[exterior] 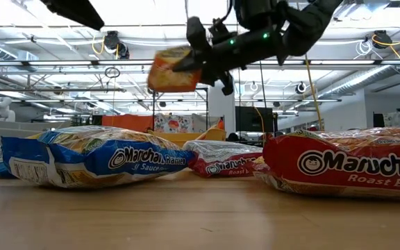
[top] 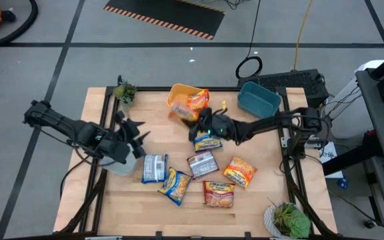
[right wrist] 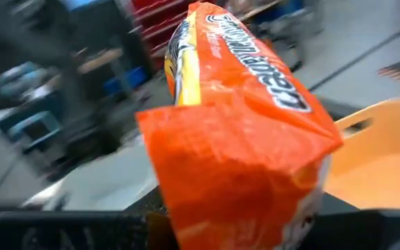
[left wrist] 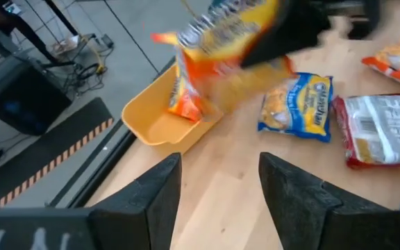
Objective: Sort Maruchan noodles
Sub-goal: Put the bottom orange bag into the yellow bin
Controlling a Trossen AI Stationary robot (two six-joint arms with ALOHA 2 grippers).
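The right claw (top: 202, 120) is opening on an orange packet (right wrist: 235, 139) of Maruchan noodles and letting it go in the air, beside the yellow bin (top: 179, 98) near the worktop's (top: 259, 207) 12 o'clock edge. In the low view the packet (exterior: 174, 69) hangs well above the worktop, clear of everything lying on it. The yellow bin already contains one orange packet (top: 197, 101). The teal bin (top: 258, 99) stands at about 1 o'clock.

The left claw (top: 133, 137) is at 9 o'clock over the worktop, released, its fingers (left wrist: 155, 194) spread apart and holding nothing. A grey bin (top: 120, 166) lies just beneath it.

Packets lying flat on the worktop:
- blue-and-yellow packet (top: 207, 141), directly below the right claw, near centre;
- silver-grey packet with red-brown ends (top: 203, 164), at centre;
- silver-and-blue packet (top: 155, 168), toward 8 o'clock;
- blue-and-yellow packet (top: 176, 185), toward 7 o'clock;
- red-brown packet (top: 219, 193), at 6 o'clock;
- orange packet (top: 239, 171), toward 4 o'clock.

Small potted plants stand at the 11 o'clock corner (top: 125, 92) and the 5 o'clock corner (top: 290, 220).
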